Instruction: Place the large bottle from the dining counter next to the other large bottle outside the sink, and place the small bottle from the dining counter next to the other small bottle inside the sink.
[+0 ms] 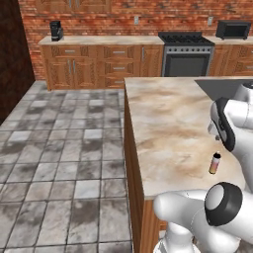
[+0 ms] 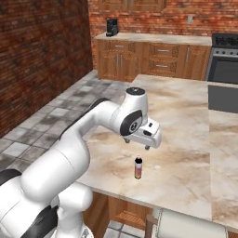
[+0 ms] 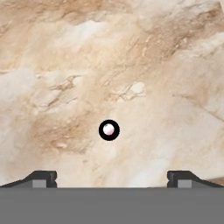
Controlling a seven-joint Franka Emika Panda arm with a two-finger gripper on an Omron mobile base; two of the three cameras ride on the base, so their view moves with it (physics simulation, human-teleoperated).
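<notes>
The small bottle (image 2: 138, 168), with a dark cap and a pink body fading to orange, stands upright on the beige marbled dining counter (image 2: 186, 139), near its front edge. It also stands at the counter's right in the left base view (image 1: 215, 163). My gripper (image 2: 136, 144) hovers directly above it, open, not touching it. In the hand view I look straight down on the bottle's round dark cap (image 3: 109, 130), just ahead of my gripper (image 3: 111, 178) and centred between the wide-apart fingertips (image 3: 43, 177). The dark grey sink surround (image 2: 223, 98) lies at the counter's far right. The large bottle is out of view.
Wooden cabinets (image 1: 99, 64) line the brick back wall, with a black coffee machine (image 1: 56, 30), a stove (image 1: 186, 52) and a microwave (image 1: 232, 29). Tiled floor (image 1: 64, 148) spreads left of the counter. My own arm (image 2: 83, 139) rises over the counter's front edge.
</notes>
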